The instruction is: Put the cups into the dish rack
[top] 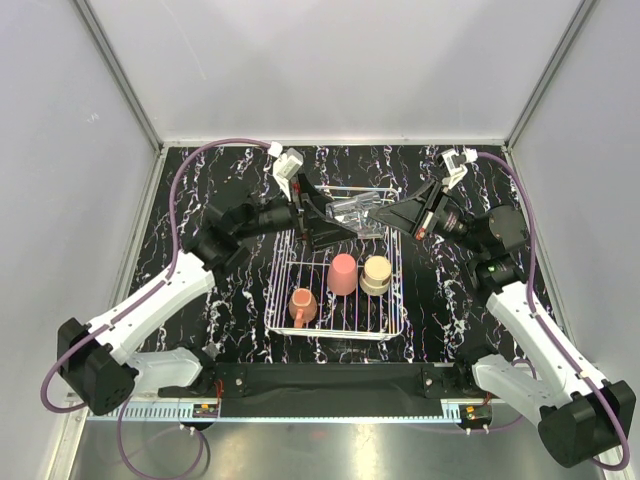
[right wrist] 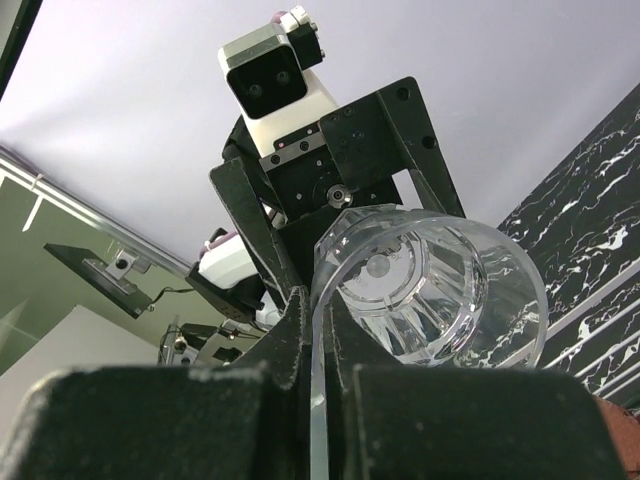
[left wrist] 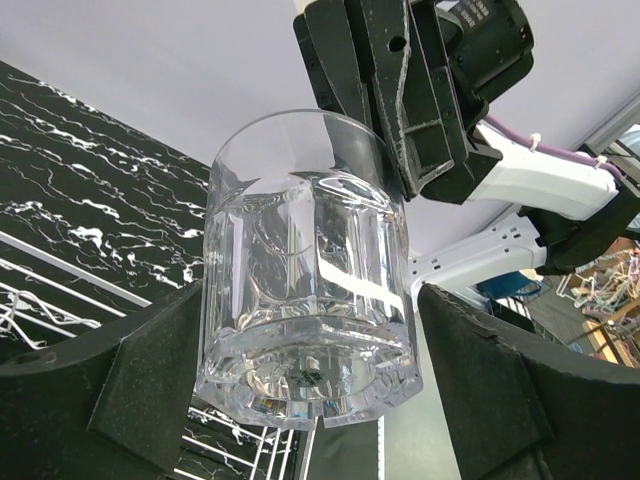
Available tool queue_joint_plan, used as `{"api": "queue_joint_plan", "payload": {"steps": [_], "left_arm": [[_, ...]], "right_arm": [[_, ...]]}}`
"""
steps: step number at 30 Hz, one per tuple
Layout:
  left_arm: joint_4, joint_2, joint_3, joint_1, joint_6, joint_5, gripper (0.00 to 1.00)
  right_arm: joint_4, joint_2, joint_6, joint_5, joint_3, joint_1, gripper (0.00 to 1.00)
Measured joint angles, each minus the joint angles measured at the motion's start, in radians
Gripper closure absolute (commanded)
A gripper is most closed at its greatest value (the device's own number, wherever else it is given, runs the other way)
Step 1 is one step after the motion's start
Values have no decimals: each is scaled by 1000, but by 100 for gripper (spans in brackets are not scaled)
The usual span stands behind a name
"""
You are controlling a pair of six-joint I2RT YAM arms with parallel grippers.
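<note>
A clear glass [top: 358,212] hangs on its side over the far end of the white wire dish rack [top: 335,333]. My right gripper [top: 388,213] is shut on the glass's rim; in the right wrist view the rim wall sits pinched between the fingers of my right gripper [right wrist: 320,330], with the glass [right wrist: 440,290] beyond. My left gripper [top: 325,215] is open around the glass's base [left wrist: 305,270], with a gap at the right finger [left wrist: 480,380]. A pink tumbler [top: 343,274], a cream cup [top: 376,275] and an orange handled mug [top: 302,303] stand in the rack. The dark blue cup is out of view.
The rack lies on a black marbled table [top: 200,180] between grey walls. Both arms reach in from either side and meet over the rack's far end. Purple cables [top: 190,170] loop above the arms. Rack wires show below the glass [left wrist: 250,450].
</note>
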Motion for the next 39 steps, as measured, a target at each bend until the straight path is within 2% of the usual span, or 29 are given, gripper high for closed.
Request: {"api": "queue_joint_plan", "payload": {"steps": [6,10,14,15,17,18,20,21,22,23,26,30,33,36,39], "left_arm": [[8,-22,-8,9,-14,-11,13],[16,-22,-10,21,-33,-13,27],[24,-22,-14,26,-46,-13,51],[24,-22,-15,27,-47,-13,63],[23,-22,-15,29,-47,-13,79],[23,-22,-15,30,-47,-13,98],[21,-21,-15,31,-47,-13,100],[16,-21,-15,31,-46,-14,100],[10,-21,-15,32,-44,-14,100],[0,-21,-15,33,-43,-14,100],[-16,-19,-15,36,-37,-21,100],[-45,-19,-12,36,-23,-32,100],[-112,-18,9,36,6,-61,100],[-243,13,84,36,57,-114,100],[-386,77,196,21,115,-183,100]], "right_arm": [[45,2,7,7,-11,3,100],[71,8,14,9,-17,4,100],[85,17,18,10,-17,5,100],[86,19,18,10,-17,5,100],[89,23,19,10,-17,5,100],[89,24,19,10,-17,5,100],[86,25,15,10,-17,5,98],[77,25,10,10,-17,5,91],[63,24,4,10,-16,5,77],[40,23,-3,11,-13,5,68],[-89,15,-71,32,8,5,43],[-295,7,-179,79,58,5,20],[-496,5,-280,149,120,5,15],[-734,5,-376,286,217,7,14],[-975,-1,-433,531,325,7,15]]}}
